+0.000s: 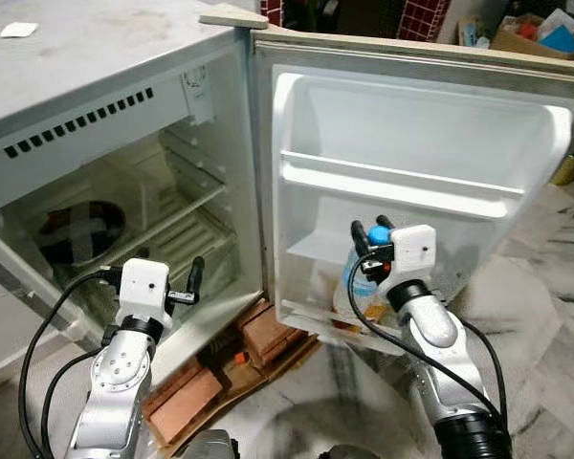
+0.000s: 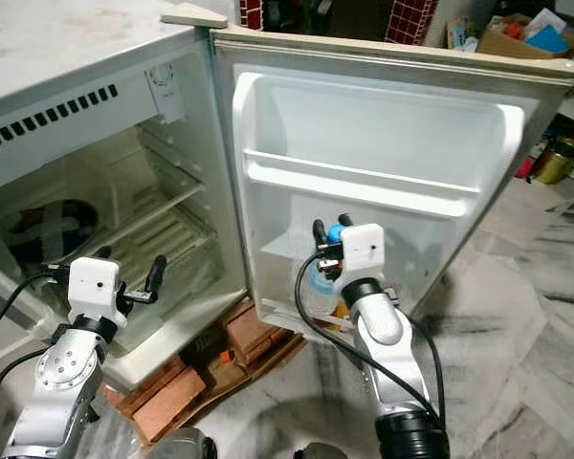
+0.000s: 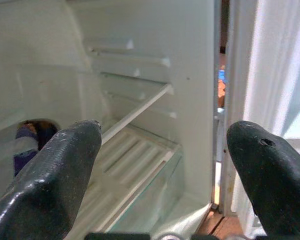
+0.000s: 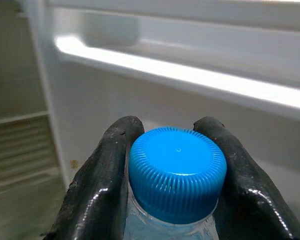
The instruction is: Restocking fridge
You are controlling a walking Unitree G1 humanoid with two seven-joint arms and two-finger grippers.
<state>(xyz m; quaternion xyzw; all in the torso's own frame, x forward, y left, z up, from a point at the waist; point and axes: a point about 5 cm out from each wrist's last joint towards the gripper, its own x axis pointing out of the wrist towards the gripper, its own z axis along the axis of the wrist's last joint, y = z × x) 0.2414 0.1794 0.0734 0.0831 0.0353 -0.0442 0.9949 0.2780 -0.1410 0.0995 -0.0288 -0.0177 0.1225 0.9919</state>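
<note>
A clear water bottle [image 1: 356,285] with a blue cap [image 4: 176,173] stands upright in the lower shelf of the open fridge door [image 1: 411,172]. My right gripper [image 1: 371,230] is shut on its neck just under the cap, one black finger [image 4: 102,175] on each side. My left gripper [image 1: 195,279] is open with nothing in it, held in front of the fridge's open compartment [image 1: 163,229]. Its two black fingers [image 3: 55,175] point at the white ribbed shelves [image 3: 135,150] inside.
The small fridge rests on red bricks [image 1: 268,330] and cardboard. A dark round object sits inside the compartment. A door rail [image 1: 402,182] crosses above the bottle. Boxes and clutter [image 1: 536,33] stand behind the door on the marble floor.
</note>
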